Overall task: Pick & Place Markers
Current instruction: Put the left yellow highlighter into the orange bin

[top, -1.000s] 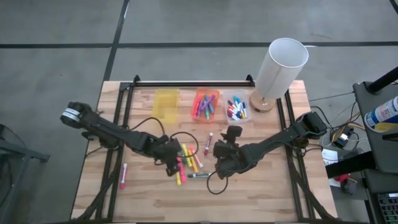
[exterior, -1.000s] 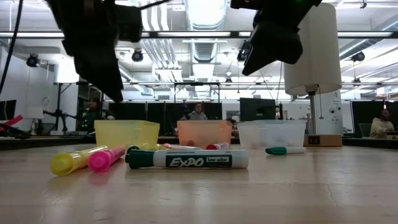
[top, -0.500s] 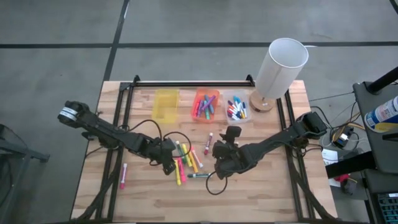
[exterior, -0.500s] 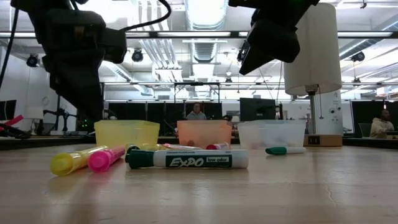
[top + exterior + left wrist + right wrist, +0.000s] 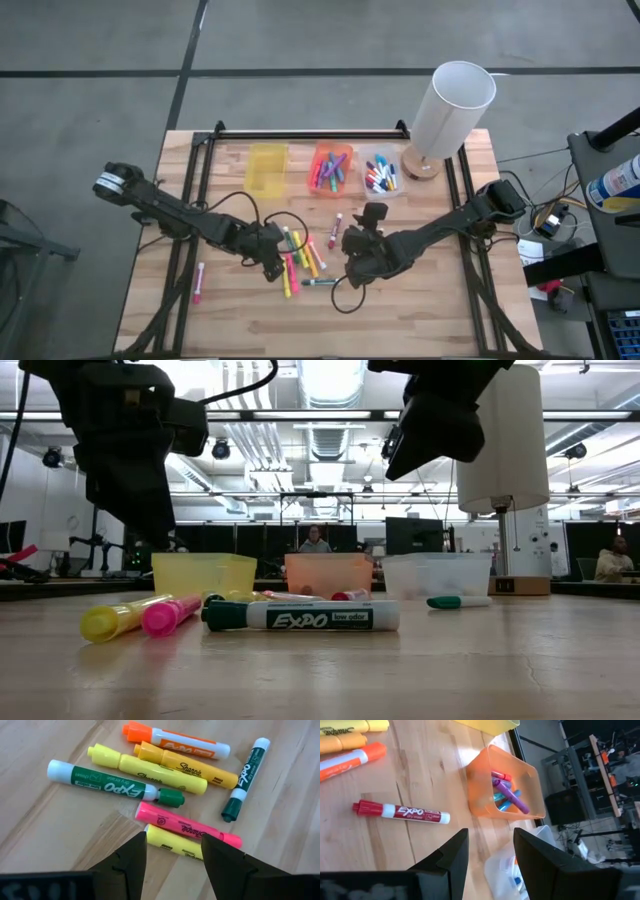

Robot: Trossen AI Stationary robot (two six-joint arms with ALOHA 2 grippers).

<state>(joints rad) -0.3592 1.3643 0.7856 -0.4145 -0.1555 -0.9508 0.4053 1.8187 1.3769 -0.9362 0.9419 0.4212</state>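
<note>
Both dark arms reach in low from the table's 2 sides toward its middle, the left gripper (image 5: 172, 851) hanging above the tabletop with fingers spread apart and holding nothing, the right gripper (image 5: 490, 851) raised higher, fingers parted, also holding nothing.

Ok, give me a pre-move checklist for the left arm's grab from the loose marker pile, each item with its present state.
1. Left gripper open: ok, its dark fingers stand apart, nothing between them.
2. Target lined up: ok, the yellow highlighter marker shows in the gap, beside the pink highlighter marker.
3. Target free of neighbours: not ok, pink and yellow lie side by side, seemingly touching.
4. Right gripper clear of the pile: ok, it hangs empty beside the red-capped white dry-erase marker.
5. Yellow plastic bin has room: ok, it looks empty.
6. Height above the wooden table: cannot tell.
</note>
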